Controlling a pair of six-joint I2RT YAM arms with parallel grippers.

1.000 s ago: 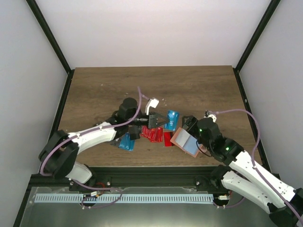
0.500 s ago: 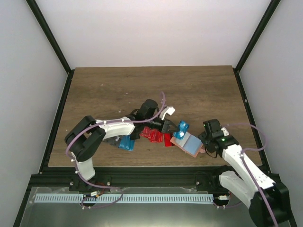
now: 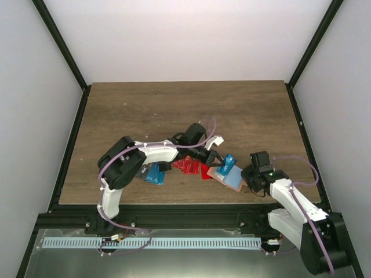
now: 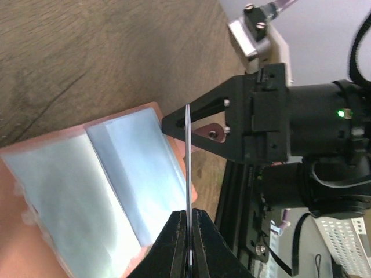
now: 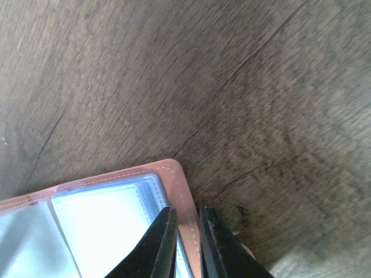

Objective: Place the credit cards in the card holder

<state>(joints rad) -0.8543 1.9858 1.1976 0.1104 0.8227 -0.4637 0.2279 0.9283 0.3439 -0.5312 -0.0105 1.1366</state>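
Left gripper has swung its pinched blue card over the wallet; right gripper is closing on the four-o'clock corner. Slide it edge-first into a pocket.

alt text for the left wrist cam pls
The left end effector pinches a credit card, seen edge-on, over the open card holder, whose clear pockets face up on the wooden table. The right end effector is closing on the holder's far corner.
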